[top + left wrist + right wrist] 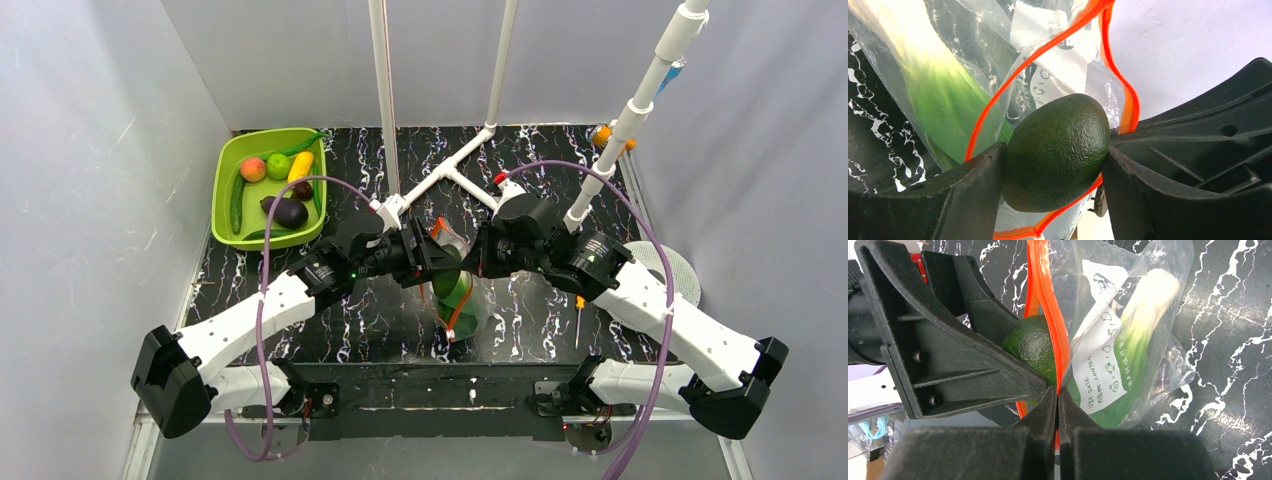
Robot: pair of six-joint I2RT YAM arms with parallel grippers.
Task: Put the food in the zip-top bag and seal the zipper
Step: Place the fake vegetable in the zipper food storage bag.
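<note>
The clear zip-top bag [458, 300] hangs between my grippers above the table. It holds the white-stalked leafy vegetable [1138, 325], which also shows in the left wrist view [938, 95]. My left gripper [1055, 160] is shut on a dark green, pebbly-skinned fruit [1055, 150] at the open mouth, inside the loop of the red-orange zipper [1013, 85]. My right gripper [1058, 390] is shut on the zipper strip [1048, 300], with the fruit [1030, 345] just left of it. In the top view the grippers [432, 255] [472, 255] nearly touch.
A lime-green tray [225, 215] at the back left holds the eggplant [288, 211], red-orange fruit [253, 169], lime-green fruit [278, 165], yellow piece [300, 165] and green pods [237, 203]. A white pipe frame [440, 175] stands behind the grippers. An orange-handled screwdriver [579, 320] lies at the right.
</note>
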